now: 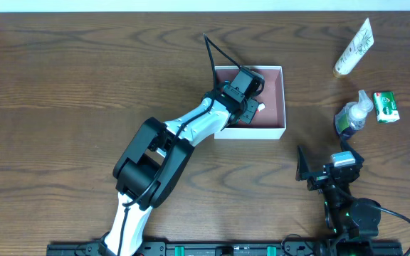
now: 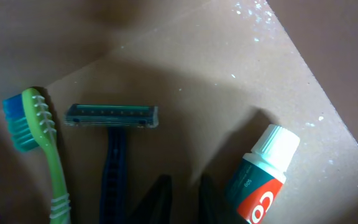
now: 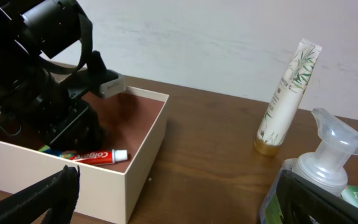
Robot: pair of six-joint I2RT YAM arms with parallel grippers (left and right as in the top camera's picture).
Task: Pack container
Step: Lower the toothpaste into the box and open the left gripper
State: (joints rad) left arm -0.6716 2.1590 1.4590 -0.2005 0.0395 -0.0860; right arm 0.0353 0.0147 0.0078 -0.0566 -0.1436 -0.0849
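The container (image 1: 272, 99) is a shallow white box with a dusty-pink floor (image 2: 229, 93), at the table's middle back. On its floor lie a green toothbrush (image 2: 42, 149), a blue razor (image 2: 112, 118) and a red-and-teal toothpaste tube (image 2: 260, 180). My left gripper (image 1: 251, 109) reaches down into the box. Its dark fingers (image 2: 160, 199) stand a narrow gap apart between the razor handle and the toothpaste, with nothing in the gap. My right gripper (image 1: 329, 167) hangs wide open over bare table in front of the box's right corner (image 3: 138, 180). The toothpaste (image 3: 86, 155) also shows from there.
A pale lotion tube (image 1: 353, 48) stands at the back right. A clear pump bottle (image 1: 352, 117) and a small green soap box (image 1: 386, 107) sit just beyond my right gripper. The pump bottle (image 3: 328, 155) is close to the right finger.
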